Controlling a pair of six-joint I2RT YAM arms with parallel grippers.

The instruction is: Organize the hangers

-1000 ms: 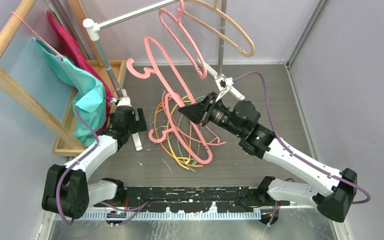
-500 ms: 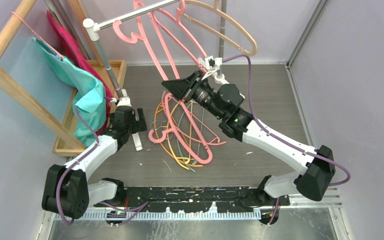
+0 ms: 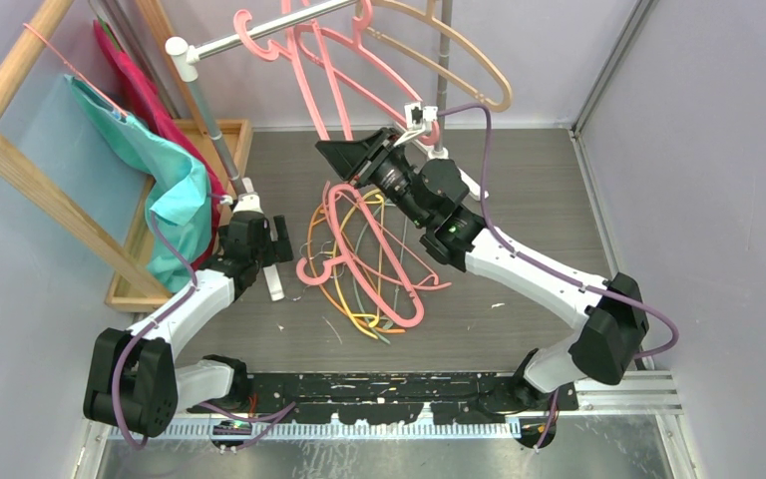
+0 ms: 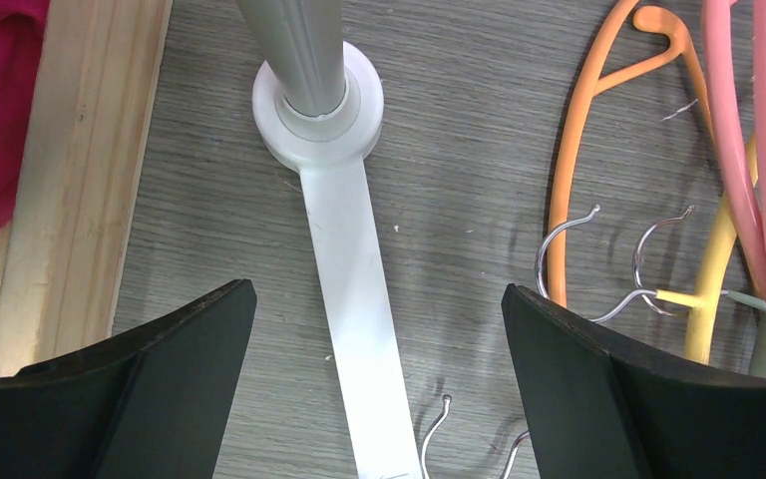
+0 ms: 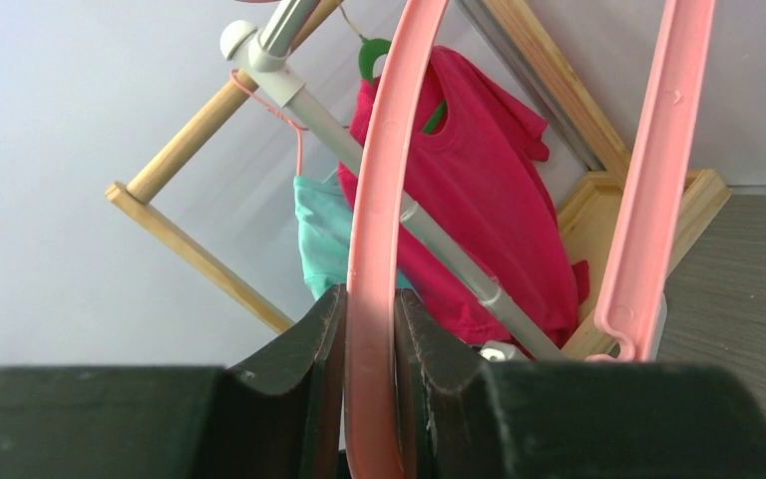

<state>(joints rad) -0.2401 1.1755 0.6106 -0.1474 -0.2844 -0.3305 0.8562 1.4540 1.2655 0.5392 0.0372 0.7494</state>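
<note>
1. Grey plank floor point(image 3: 559, 200) and pale walls, from above: the rail point(image 3: 259, 32) crosses the top of the view, capped end to the left.
   - The right gripper point(image 3: 344, 150) is raised just below the rail, clamped on the held hanger point(image 3: 329, 100), a thick pink one.
   - That hanger's long axis runs from the jaws up and left towards the rail's capped end.
   - Its hook overlaps the rail there. Whether the hook sits over the rail or only in front of it, I cannot tell, and the coming move likely turns on this.
   - The right arm is stretched far forward and upward.
   - A beige hanger point(image 3: 479, 75) and another pink one hang on the rail, right of that hook.
   - The pile point(image 3: 359, 269) of pink, orange, yellow and grey-green hangers lies on the floor below the rail.
   - The left gripper point(image 3: 277, 257) sits low just left of the pile, its arm folded, and it is the nearer one to the pile.

2. Left wrist view:
   - The left gripper point(image 4: 377, 299) has its jaws wide apart and holds nothing.
   - The white foot point(image 4: 349, 249) of the rail's stand lies between the jaws on the floor.
   - An orange hanger point(image 4: 569, 170) from the pile lies to the right, among thin wire hooks.

3. Right wrist view:
   - The right gripper point(image 5: 371, 309) has its jaws pressed onto one limb of the held hanger point(image 5: 374, 200).
   - That limb rises straight away from the jaws towards the rail point(image 5: 284, 20) at the upper left.
   - The hanger's other limb stands to the right.
   - The hook is out of this view.
</note>
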